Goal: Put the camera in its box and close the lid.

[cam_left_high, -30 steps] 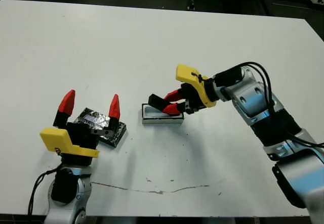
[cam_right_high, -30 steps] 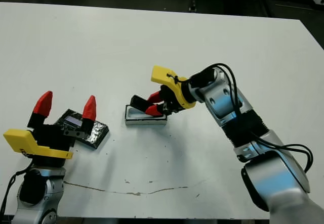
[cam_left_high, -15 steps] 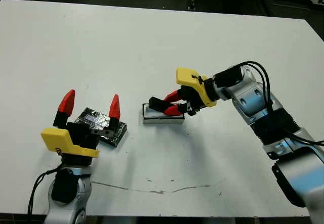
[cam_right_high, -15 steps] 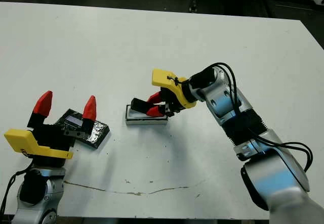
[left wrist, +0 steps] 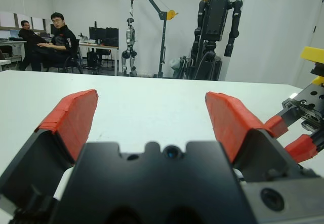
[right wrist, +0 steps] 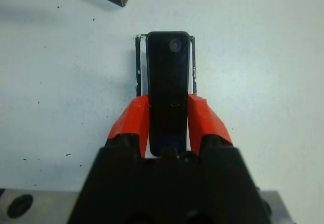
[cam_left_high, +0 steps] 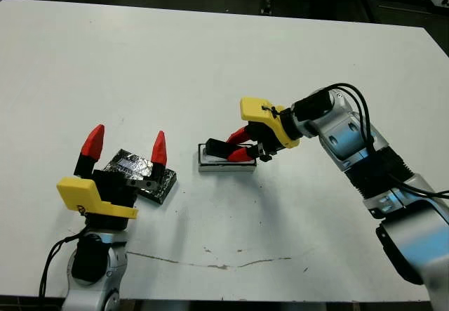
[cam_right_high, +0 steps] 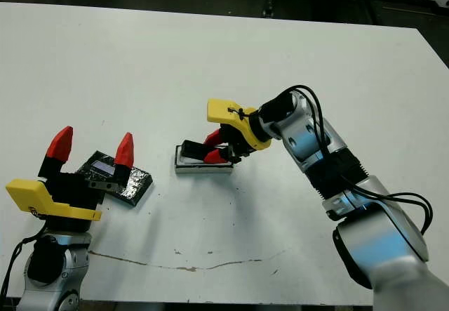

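camera point(right wrist: 168, 82) sits pinched between the right gripper point(cam_left_high: 242, 144) fingers, its long axis along them and lined up directly over the box point(right wrist: 138, 62) beneath. left gripper point(cam_left_high: 125, 149) is spread, hovering just above the lid point(cam_left_high: 140, 170).

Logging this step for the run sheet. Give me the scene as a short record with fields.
camera: held by the right gripper, lined up over the box
box: mid-table, open
lid: on the table by the left gripper, off the box
left gripper: open, holding nothing
task stage: camera not yet released; lid not yet placed
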Robot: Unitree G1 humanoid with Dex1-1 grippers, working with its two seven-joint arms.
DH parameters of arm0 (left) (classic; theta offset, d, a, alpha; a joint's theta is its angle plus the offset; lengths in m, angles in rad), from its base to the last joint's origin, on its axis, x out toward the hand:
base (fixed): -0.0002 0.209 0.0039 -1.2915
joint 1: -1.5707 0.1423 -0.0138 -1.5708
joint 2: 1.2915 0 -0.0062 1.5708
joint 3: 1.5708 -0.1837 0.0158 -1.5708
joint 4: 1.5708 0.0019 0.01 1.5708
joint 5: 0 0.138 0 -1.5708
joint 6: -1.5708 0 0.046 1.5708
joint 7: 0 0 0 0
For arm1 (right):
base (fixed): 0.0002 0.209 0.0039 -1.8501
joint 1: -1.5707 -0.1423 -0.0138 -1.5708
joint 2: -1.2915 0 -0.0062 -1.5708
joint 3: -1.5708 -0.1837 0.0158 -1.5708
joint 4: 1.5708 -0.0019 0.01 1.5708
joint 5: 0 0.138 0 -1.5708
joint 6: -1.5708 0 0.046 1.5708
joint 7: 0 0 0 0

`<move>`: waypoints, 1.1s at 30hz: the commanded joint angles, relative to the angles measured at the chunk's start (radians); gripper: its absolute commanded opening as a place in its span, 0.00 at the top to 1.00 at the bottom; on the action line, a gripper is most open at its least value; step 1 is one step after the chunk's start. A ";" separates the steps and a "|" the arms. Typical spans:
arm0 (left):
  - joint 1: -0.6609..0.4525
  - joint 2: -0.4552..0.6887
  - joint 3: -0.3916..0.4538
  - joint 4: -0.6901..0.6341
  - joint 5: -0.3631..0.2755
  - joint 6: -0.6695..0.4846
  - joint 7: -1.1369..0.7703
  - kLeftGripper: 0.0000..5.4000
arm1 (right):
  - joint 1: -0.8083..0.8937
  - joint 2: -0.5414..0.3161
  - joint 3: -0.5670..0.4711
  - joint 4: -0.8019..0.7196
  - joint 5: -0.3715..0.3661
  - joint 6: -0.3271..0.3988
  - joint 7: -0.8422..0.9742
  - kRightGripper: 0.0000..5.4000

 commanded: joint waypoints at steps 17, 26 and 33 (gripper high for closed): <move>0.008 -0.002 -0.002 0.009 0.001 -0.004 -0.002 0.00 | -0.006 -0.050 -0.022 0.028 -0.039 -0.144 0.057 0.26; 0.006 -0.002 -0.001 0.018 -0.005 -0.007 -0.005 0.00 | -0.018 -0.091 -0.097 -0.047 -0.013 -0.126 0.068 0.01; 0.005 0.000 -0.003 0.017 0.002 -0.010 -0.004 0.00 | 0.010 -0.124 -0.251 -0.115 0.104 -0.009 0.038 0.00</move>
